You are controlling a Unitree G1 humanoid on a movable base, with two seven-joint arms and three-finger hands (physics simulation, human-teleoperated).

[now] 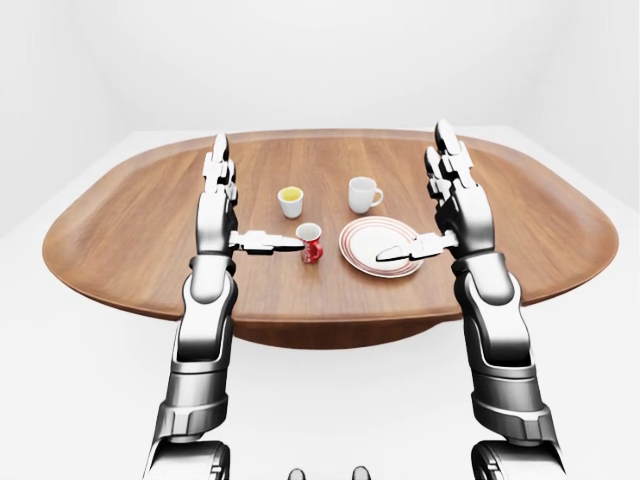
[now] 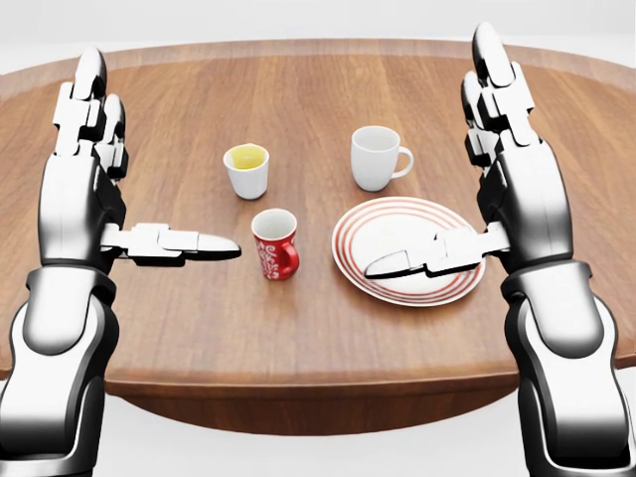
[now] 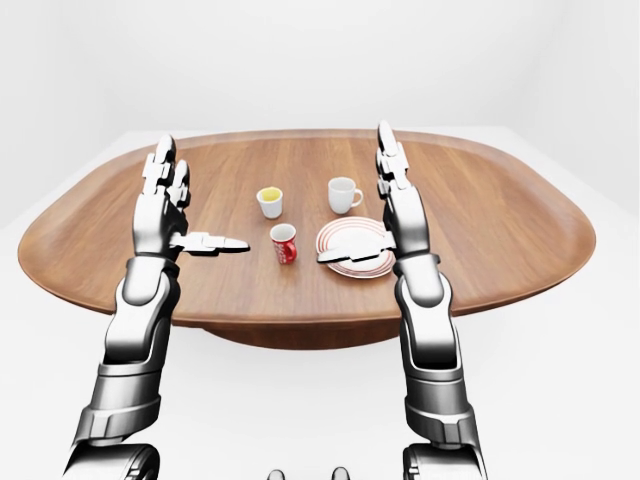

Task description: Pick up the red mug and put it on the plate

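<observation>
So the red mug [image 2: 275, 243] sits upright on the wooden table [image 2: 298, 338], just left of the striped plate [image 2: 407, 250] in the head view, not touching it. The left hand [image 2: 84, 189] is wide open, its thumb tip just short of the mug. The right hand [image 2: 507, 179] is open too, with its thumb hiding part of the plate. A yellow-filled cup [image 2: 246, 170] and white mug [image 2: 377, 157] stand further up. There's lots of bare wood toward the table's near edge.

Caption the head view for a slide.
Both open hands, left and right, raised over the wooden table, flanking the red mug beside the red-striped white plate.
</observation>
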